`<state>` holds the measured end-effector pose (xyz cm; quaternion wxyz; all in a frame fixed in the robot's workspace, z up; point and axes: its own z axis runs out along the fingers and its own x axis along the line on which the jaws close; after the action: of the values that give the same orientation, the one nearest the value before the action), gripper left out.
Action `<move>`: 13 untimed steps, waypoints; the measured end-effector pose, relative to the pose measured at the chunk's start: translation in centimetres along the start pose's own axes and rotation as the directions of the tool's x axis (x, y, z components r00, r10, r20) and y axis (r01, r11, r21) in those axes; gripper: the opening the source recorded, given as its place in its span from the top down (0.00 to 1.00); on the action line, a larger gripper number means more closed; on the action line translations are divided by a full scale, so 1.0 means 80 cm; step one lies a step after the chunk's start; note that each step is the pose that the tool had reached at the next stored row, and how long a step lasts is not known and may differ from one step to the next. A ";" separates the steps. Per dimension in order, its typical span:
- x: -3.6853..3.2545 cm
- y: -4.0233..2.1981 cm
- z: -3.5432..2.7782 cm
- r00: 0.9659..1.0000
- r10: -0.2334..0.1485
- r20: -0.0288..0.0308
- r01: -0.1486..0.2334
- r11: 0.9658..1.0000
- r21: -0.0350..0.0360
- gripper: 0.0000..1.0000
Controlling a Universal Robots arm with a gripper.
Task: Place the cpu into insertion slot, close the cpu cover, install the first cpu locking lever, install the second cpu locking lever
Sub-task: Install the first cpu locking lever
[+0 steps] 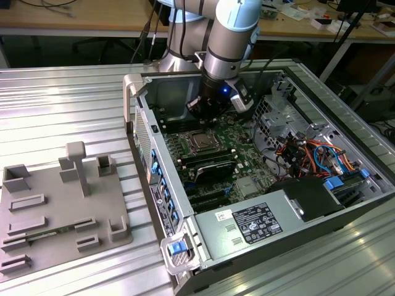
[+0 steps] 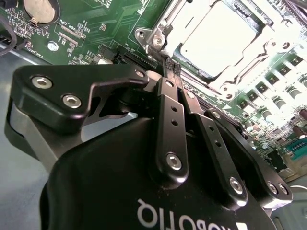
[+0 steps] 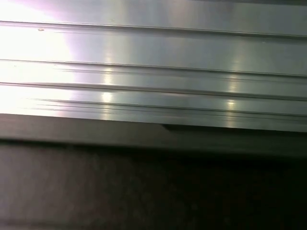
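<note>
Seemingly ribbed aluminium table (image 1: 68, 98), workbenches (image 1: 80, 18) behind

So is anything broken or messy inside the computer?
Nothing stands out. In the exterior view the open computer case lies on its side, its cables bundled and boards seated. The cpu sits square in its socket with the cpu cover lying flat around it, and the gripper hovers just beside it.

gripper (image 2: 169, 68) body: white lettering, upside down, cut off at the edge
power supply label (image 1: 257, 224): fine print, unreadable
motherboard (image 2: 103, 21): tiny white markings, unreadable
</note>
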<state>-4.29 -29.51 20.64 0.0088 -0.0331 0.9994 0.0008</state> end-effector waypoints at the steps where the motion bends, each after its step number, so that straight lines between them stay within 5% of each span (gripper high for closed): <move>1: 0.0000 -0.0004 0.0000 1.000 0.000 0.000 0.000 1.000 0.000 0.89; 10: 0.0002 -0.0032 0.0010 1.000 0.000 0.000 0.000 1.000 0.000 0.89; 13: 0.0002 -0.0033 0.0032 1.000 0.000 -0.001 0.000 1.000 0.009 0.89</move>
<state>-4.28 -29.78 20.38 0.0086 -0.0331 0.9994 -0.0037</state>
